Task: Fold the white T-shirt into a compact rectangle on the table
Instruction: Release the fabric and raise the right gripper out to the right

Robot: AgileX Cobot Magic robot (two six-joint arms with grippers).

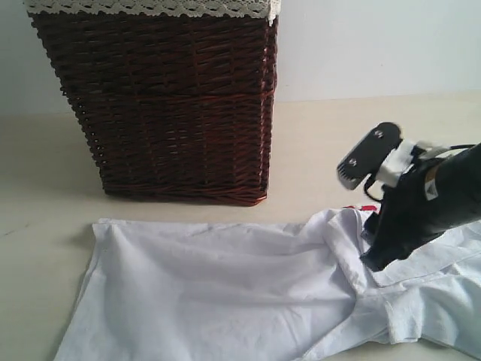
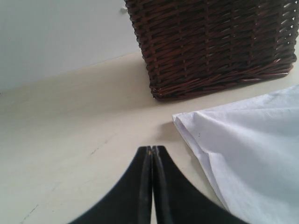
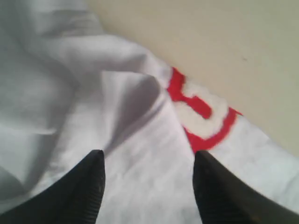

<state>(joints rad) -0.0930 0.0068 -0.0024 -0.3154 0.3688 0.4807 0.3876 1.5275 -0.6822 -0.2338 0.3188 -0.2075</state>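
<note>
The white T-shirt (image 1: 225, 286) lies rumpled across the near part of the table (image 1: 45, 188), with folds bunched toward the right. My right gripper (image 3: 148, 156) hangs open just above the cloth, both fingers clear of it, and a red-outlined fuzzy letter (image 3: 205, 116) shows just ahead of one finger. The right arm (image 1: 417, 210) reaches down over the shirt's right part. My left gripper (image 2: 152, 148) is shut with nothing in it, well above bare table beside a corner of the shirt (image 2: 252, 149). The exterior view does not show the left gripper.
A dark brown wicker basket (image 1: 173, 98) with lace trim stands on the table behind the shirt, close to its far edge. The basket (image 2: 210, 42) also fills the space ahead of the left gripper. A pale wall rises behind the table.
</note>
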